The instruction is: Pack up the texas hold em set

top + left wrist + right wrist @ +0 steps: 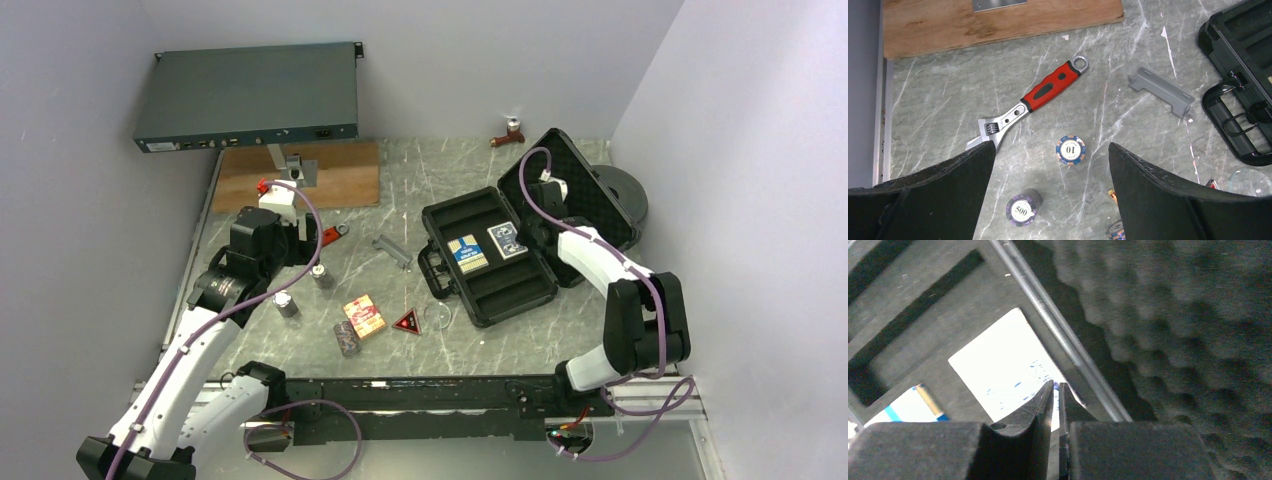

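Note:
The black case [500, 290] lies open at centre right, its foam-lined lid [1173, 315] raised. In its slots lie a blue-yellow card box [467, 250] and a blue card box [506, 240], which looks washed out white in the right wrist view [1003, 370]. My right gripper [1056, 384] is shut with nothing between its fingers, its tips at that box's lid-side edge. My left gripper [1052, 146] hangs open above two chip stacks, marked 10 [1070, 150] and 500 [1023, 210]. A red-orange card box [366, 315], a red triangle [407, 321], a clear disc [438, 315] and a third chip stack [347, 338] rest on the table.
A red-handled wrench [1040, 97] lies just beyond the chips, with a grey plastic piece [1161, 91] to its right. A wooden board [300, 175] and a dark rack unit [250, 95] stand at the back left. A dark round spool [625, 195] sits behind the lid.

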`<move>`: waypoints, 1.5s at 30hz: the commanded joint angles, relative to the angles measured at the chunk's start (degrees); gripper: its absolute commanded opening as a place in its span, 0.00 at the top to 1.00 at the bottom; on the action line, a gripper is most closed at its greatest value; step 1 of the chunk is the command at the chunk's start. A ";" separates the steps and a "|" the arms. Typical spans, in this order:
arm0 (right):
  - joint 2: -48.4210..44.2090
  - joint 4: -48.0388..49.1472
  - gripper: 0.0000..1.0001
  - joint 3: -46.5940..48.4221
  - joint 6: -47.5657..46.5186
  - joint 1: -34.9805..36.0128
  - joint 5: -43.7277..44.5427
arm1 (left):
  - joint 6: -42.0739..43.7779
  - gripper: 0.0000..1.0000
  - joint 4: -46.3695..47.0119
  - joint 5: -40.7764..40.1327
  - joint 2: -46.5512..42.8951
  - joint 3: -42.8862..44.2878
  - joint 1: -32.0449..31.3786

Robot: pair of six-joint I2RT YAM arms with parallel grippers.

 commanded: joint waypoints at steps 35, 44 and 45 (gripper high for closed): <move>-8.86 -0.14 0.50 6.33 -3.19 7.95 -2.57 | -0.85 0.10 -1.22 0.05 6.20 2.43 -0.24; -12.56 0.31 0.41 5.64 -4.21 7.98 -2.80 | -1.72 0.13 -6.47 9.81 15.03 2.77 -0.20; -13.04 0.62 0.41 5.24 -4.21 8.00 -3.13 | -1.61 0.14 -7.66 9.39 16.88 3.20 -0.24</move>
